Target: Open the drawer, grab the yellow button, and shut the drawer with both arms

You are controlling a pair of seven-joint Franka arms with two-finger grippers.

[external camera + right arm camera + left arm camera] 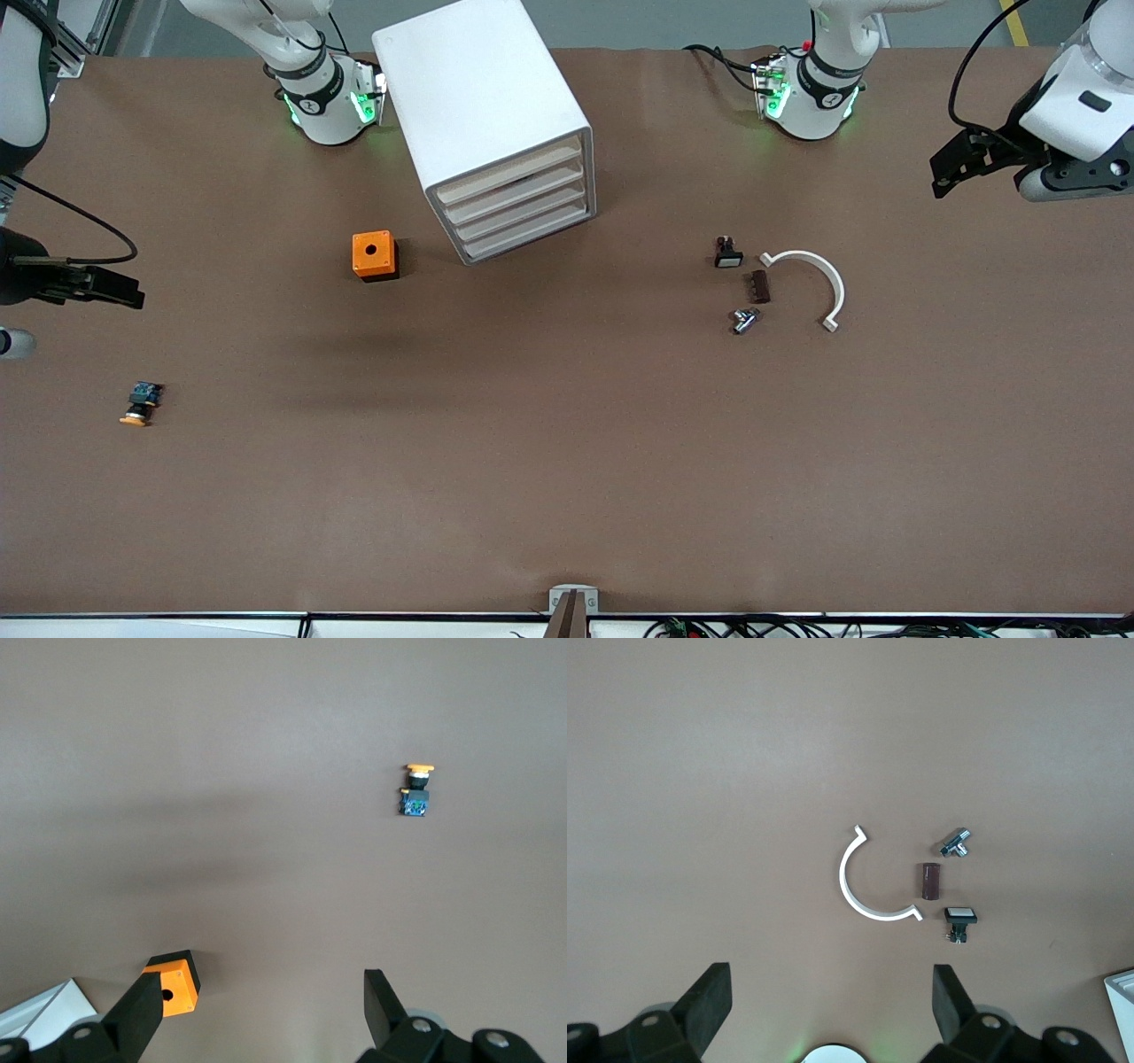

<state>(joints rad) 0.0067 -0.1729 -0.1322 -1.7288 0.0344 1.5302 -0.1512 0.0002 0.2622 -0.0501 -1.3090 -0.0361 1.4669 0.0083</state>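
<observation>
button (pixel 142 403) apart from right end effector (pixel 106 289)

Left gripper (pixel 952 168) and right gripper (pixel 120 291) both hover with fingers spread

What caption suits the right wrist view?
Open right pincer over the table, button lying apart, orange box by one finger.

Three cameras: one high overview, two wrist views looking down.

The front view looks down from across the table (pixel 567 461) at both bases. The left wrist view, high up, shares the white half-ring (pixel 864 890) (pixel 819 283); the right wrist view shares the button (pixel 415 790) (pixel 142 403) and orange box (pixel 175 985) (pixel 373 255).
</observation>
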